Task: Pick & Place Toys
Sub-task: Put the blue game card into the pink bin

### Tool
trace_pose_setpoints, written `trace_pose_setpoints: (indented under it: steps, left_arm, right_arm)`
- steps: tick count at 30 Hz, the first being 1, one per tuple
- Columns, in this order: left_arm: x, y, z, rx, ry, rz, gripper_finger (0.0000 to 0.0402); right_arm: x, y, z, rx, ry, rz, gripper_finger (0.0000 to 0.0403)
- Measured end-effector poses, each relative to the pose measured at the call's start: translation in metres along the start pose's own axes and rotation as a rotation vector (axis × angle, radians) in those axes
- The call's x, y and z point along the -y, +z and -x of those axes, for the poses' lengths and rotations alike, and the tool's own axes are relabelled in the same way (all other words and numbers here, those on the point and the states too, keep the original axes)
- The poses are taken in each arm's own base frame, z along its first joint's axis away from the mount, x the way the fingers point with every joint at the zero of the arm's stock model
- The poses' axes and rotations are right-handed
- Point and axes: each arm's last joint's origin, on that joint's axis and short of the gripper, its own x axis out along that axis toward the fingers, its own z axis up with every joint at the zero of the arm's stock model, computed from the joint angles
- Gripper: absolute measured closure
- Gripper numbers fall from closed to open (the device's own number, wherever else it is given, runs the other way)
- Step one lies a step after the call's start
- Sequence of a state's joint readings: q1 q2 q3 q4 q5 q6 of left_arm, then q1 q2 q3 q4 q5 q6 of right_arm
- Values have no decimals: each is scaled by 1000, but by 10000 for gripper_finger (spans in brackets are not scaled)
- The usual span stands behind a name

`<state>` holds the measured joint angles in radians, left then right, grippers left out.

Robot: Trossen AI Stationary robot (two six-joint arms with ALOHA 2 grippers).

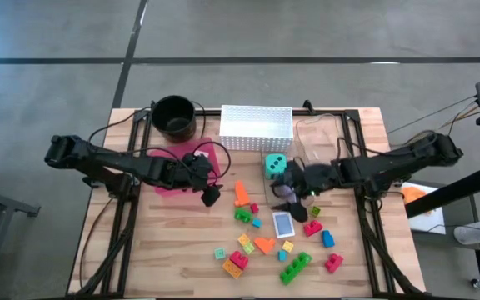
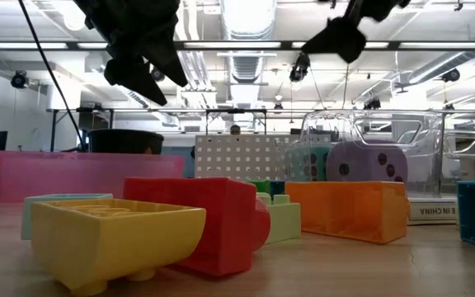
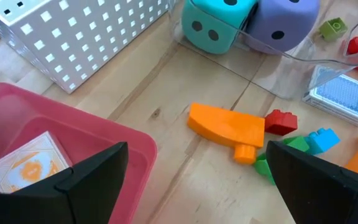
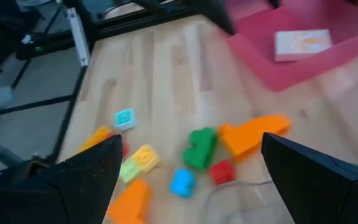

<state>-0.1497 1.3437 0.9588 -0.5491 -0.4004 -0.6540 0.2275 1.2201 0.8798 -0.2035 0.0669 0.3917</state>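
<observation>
Small bright blocks (image 1: 265, 242) lie scattered on the wooden table's near middle, among them an orange block (image 3: 225, 124) and a green one (image 4: 199, 148). A teal die (image 3: 219, 25) and a purple die (image 3: 284, 22) stand side by side near the white basket (image 1: 257, 125). A blue-backed card (image 1: 283, 223) lies among the blocks. Another card (image 3: 27, 165) lies in the pink tray (image 1: 182, 162). My left gripper (image 1: 210, 194) hangs open above the tray's near right corner. My right gripper (image 1: 288, 193) hangs open above the blocks, near the teal die.
A black pot (image 1: 173, 117) stands at the far left, beside the white basket. A clear plastic container (image 1: 323, 137) stands to the right of the basket, its wall partly around the purple die. Black frame rails run along the table's sides.
</observation>
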Motion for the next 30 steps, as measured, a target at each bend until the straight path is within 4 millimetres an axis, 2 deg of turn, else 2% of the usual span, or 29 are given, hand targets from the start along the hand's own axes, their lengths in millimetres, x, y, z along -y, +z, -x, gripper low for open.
trace_pose_setpoints:
  steps: [6, 11, 18, 23, 30]
  left_arm:
    - [0, 0, 0, 2, 0, 1, 18]
    - [-1, 2, 0, 29, 25, 3, 18]
    - [-3, 7, -2, 61, 33, -34, 18]
    - [-2, 21, -3, 164, 0, -108, 18]
    - [1, 33, -2, 272, -44, -98, 18]
  right_arm:
    - [-37, -9, 3, -37, -53, -94, 25]
    - [-57, -23, -7, -210, -219, -234, 25]
    - [-84, -48, -41, -577, -511, -471, 25]
    - [-93, -62, -76, -633, -680, -534, 25]
    - [-90, -82, -121, -645, -810, -603, 25]
